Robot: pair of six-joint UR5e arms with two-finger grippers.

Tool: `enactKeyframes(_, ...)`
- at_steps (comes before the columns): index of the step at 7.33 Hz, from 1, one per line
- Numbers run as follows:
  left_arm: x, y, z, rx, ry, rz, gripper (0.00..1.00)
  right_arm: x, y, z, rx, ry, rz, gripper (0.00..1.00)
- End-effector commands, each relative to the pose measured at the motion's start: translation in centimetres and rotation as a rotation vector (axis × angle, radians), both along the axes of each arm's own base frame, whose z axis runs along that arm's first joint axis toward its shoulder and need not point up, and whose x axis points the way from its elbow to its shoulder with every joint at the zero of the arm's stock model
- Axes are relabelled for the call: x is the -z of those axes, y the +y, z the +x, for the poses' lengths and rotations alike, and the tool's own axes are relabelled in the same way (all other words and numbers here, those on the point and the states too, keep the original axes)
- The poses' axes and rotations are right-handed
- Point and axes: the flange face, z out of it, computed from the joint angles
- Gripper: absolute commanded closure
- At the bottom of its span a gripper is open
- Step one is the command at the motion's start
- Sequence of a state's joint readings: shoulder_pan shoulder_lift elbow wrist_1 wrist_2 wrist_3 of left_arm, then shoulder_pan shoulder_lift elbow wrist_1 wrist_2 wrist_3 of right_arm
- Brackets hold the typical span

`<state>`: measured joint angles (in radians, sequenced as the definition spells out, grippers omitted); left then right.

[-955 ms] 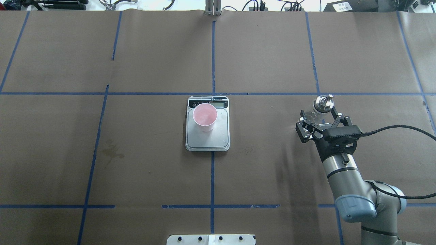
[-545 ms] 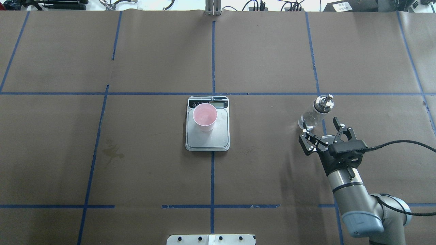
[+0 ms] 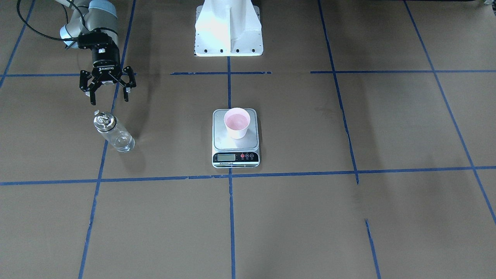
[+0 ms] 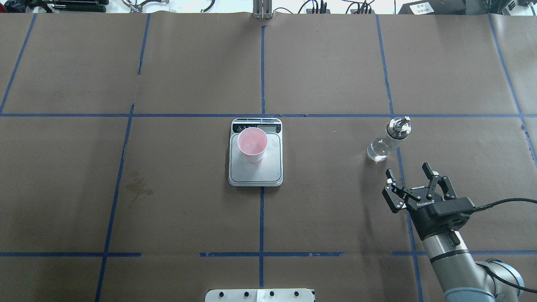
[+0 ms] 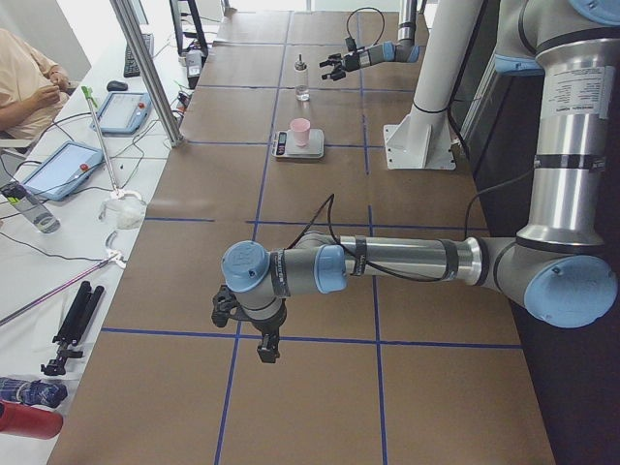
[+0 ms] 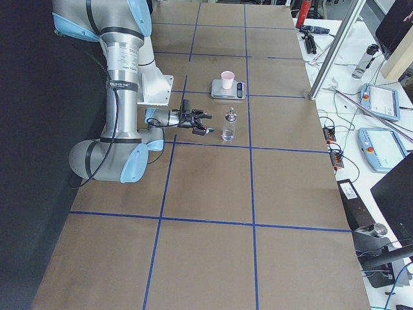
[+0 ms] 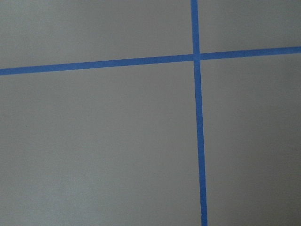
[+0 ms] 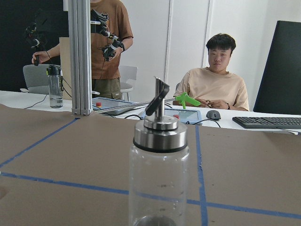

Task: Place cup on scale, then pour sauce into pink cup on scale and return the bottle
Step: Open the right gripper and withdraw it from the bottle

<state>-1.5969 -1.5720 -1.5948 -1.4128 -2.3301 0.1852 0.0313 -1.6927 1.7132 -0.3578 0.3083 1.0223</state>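
Note:
The pink cup (image 4: 252, 144) stands upright on the far left part of the scale's silver plate (image 4: 268, 167), in mid-table; it also shows in the front view (image 3: 236, 123). The clear glass bottle (image 4: 388, 138) with its silver pourer cap stands upright on the brown paper to the right, with nothing holding it. Its liquid level is hard to tell. My right gripper (image 4: 407, 169) is open and empty, a short way on the robot's side of the bottle and apart from it. The right wrist view has the bottle (image 8: 160, 165) straight ahead. My left gripper (image 5: 250, 331) hangs over bare paper far to the left; I cannot tell its state.
Blue tape lines cross the brown paper. A dark stain (image 4: 138, 186) lies left of the scale. The robot's white base (image 3: 228, 27) stands at the table's near edge. Operators, tablets and a metal post (image 5: 145, 68) line the far side.
My right gripper has drawn back from around the bottle toward the robot's base, staying open. The bottle stays upright where it stood. The cup and scale have not moved.

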Motion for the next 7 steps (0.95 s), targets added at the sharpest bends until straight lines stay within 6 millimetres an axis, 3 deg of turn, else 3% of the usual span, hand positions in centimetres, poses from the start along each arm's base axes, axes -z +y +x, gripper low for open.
enactKeyframes(1,-0.1,0.1,0.0,-0.001,0.0,-0.001,0.0,-4.0,0.1,4.5,0.036,0.155,0.008,0.0)
enactKeyframes(3,-0.2,0.1,0.0,-0.002,0.0,0.0,0.0,-4.4,-3.8,6.9,0.026,0.354,0.021,0.0)
enactKeyframes(4,-0.2,0.1,0.0,-0.003,0.0,0.0,0.0,-5.5,-6.2,8.9,0.02,0.469,0.011,0.0)
enactKeyframes(7,-0.3,0.2,0.0,-0.001,0.0,-0.004,0.0,-12.9,-13.4,16.2,0.032,0.899,-0.096,0.0)
